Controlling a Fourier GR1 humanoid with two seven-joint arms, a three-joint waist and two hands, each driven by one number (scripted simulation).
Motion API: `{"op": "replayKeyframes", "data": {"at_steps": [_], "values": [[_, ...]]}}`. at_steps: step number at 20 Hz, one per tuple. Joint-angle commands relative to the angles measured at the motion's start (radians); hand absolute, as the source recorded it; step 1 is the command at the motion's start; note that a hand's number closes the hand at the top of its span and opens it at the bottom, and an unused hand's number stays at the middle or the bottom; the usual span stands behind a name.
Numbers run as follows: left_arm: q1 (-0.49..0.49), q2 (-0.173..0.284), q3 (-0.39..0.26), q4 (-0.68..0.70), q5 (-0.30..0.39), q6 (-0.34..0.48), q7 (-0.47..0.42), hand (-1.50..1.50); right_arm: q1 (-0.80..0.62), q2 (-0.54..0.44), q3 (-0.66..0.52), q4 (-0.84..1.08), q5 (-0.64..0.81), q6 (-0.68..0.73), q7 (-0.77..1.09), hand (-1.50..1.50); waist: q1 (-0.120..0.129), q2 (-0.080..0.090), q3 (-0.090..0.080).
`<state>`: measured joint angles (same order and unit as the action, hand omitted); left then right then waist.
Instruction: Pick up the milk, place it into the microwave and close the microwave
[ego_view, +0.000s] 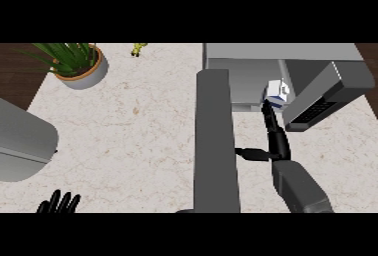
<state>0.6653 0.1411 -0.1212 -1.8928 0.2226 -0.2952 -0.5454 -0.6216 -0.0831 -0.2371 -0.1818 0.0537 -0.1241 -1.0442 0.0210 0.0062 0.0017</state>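
The milk (276, 93), a small white carton with a blue band, stands in the mouth of the grey microwave (244, 65) at the back right. The microwave's door (214, 145) is swung wide open and juts towards me as a long grey slab. My right hand (277, 145) reaches in beside the door, open; its straight fingers touch the carton's near side and the thumb sticks out to the left. The microwave's keypad panel (319, 107) shows just right of the carton. My left hand (59, 202) rests open at the lower left edge, fingers up.
A potted green plant (77, 62) stands at the back left, with a small yellow object (137, 48) near the back edge. A large grey rounded appliance (22, 140) takes up the left edge. Pale marble counter (125, 135) lies between it and the door.
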Motion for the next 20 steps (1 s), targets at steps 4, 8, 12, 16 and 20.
{"op": "replayKeyframes", "data": {"at_steps": [4,8,12,16,20], "values": [[-0.073,-0.019,-0.041,0.054,-0.079,0.026,0.034,-1.50,0.155,-0.052,0.030,-0.085,0.004,0.116,-0.093,-1.50,-0.023,-0.007,-0.002],[-0.094,-0.007,-0.038,0.084,-0.039,-0.020,0.051,-1.50,0.223,-0.059,0.016,-0.125,-0.018,0.101,-0.105,-1.50,-0.018,-0.005,-0.001],[-0.157,-0.009,-0.111,0.056,-0.088,-0.010,0.153,-1.50,0.328,-0.136,0.023,-0.242,-0.040,0.196,-0.082,1.50,-0.044,-0.011,-0.003],[-0.184,0.008,-0.174,0.095,-0.175,-0.037,0.142,-1.50,0.386,-0.166,0.008,-0.307,-0.072,0.223,-0.065,1.50,-0.033,-0.009,-0.002],[-0.274,-0.041,-0.240,0.163,-0.307,0.022,0.127,1.50,0.478,-0.188,-0.008,-0.394,-0.121,0.274,-0.034,-1.50,-0.037,-0.010,-0.003]]}}
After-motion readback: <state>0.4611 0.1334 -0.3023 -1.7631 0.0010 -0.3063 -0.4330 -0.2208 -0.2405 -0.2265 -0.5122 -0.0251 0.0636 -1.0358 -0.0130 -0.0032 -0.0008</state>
